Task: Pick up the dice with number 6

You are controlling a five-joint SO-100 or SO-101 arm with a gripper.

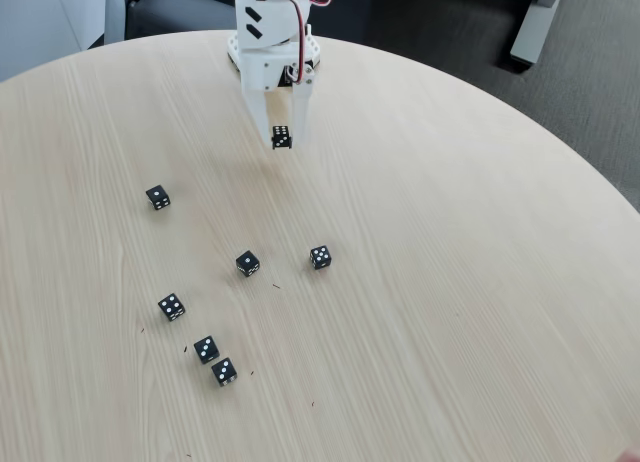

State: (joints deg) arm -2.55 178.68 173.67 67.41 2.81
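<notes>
A large round table of pale wood grain is seen in the fixed view, beyond whose far edge a dark floor is visible, with a pale panel at the upper left and a grey stand foot at the upper right. At the table's far side a white robot arm with red wiring is mounted, its upper part cut off by the picture's edge. The gripper is pointed downward, and the dice with number 6 is pinched between its fingers near the arm's base, well apart from the others. It is a small black cube with white pips; the exact count is hard to make out. Six more black dice are scattered nearer the camera.
</notes>
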